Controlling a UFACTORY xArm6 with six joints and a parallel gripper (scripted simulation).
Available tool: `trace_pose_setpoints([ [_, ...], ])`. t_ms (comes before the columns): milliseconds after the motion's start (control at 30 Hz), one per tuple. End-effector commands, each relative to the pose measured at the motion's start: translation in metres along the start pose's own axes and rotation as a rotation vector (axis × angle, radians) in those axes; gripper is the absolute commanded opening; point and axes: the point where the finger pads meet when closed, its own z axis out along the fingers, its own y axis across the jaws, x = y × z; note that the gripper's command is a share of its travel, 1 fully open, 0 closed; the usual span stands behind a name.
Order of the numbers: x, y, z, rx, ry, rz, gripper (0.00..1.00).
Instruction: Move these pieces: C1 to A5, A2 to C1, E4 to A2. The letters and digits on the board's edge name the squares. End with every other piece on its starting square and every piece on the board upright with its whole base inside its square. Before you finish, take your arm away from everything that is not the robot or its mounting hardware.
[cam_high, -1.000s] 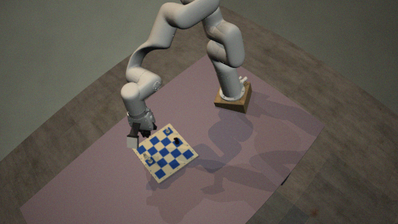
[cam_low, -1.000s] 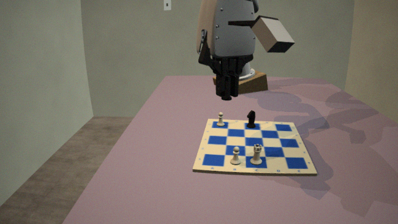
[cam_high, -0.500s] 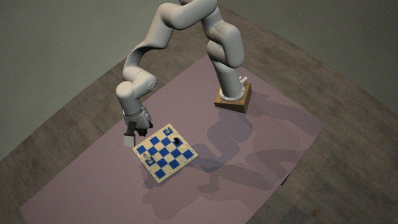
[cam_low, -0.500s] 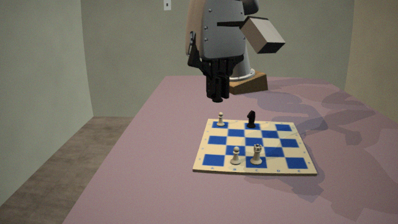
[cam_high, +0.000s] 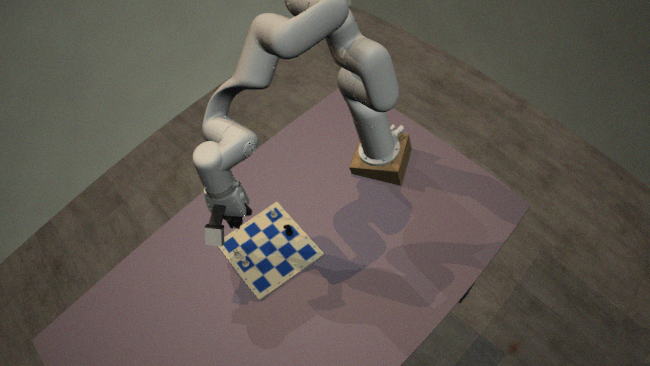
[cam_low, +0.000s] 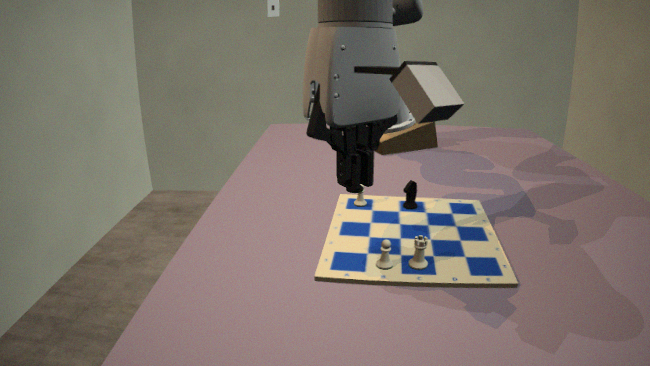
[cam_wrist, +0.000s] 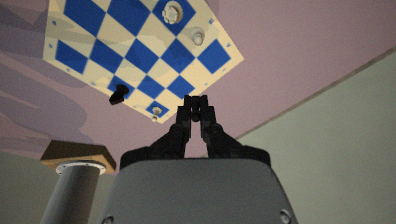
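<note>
Pale green walls, brown floor; a pink mat (cam_high: 150, 280) (cam_low: 210, 300) (cam_wrist: 300, 65) lies under the board (cam_high: 303, 266) (cam_low: 326, 270) (cam_wrist: 232, 56). Clock positions below are on the board in my exterior view, 12 at the far edge.

Gripper (cam_high: 236, 224) (cam_low: 355, 184) (cam_wrist: 195, 104): aloft towards 11 o'clock, fingers nearly closed, a narrow gap filled by what I read as a small black piece (cam_low: 358, 191) (cam_wrist: 195, 116). A dark round foot shows below the tips. Presumably I grip it high so the base stays free for setting down upright.

Placement, my reading: white pawn (cam_high: 273, 214) (cam_low: 360, 199) (cam_wrist: 156, 111) upright on A5, near 11; white rook (cam_high: 245, 262) (cam_low: 419, 254) (cam_wrist: 171, 13), crenellated, upright on C1, at 6. Both suit the first two moves. E4 is vacant, so the carried piece is likely bound for A2, near 8.

Bystanders: black knight (cam_high: 288, 230) (cam_low: 410, 195) (cam_wrist: 119, 93) at 12; second white pawn (cam_high: 237, 254) (cam_low: 384, 256) (cam_wrist: 198, 36), round-headed, at 7, close to A2. I judge that neighbour needs finger clearance.
</note>
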Motion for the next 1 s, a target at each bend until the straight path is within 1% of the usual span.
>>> trace_pose_setpoints([
  [0, 0.001, 0.001, 0.017, -0.002, 0.002, 0.000, 0.00],
  [200, 0.001, 0.001, 0.045, -0.002, 0.001, 0.000, 0.00],
  [333, 0.001, 0.001, 0.058, -0.002, 0.001, 0.000, 0.00],
  [567, 0.001, 0.001, 0.065, -0.002, 0.002, 0.000, 0.00],
  [967, 0.001, 0.001, 0.065, -0.002, 0.002, 0.000, 0.00],
])
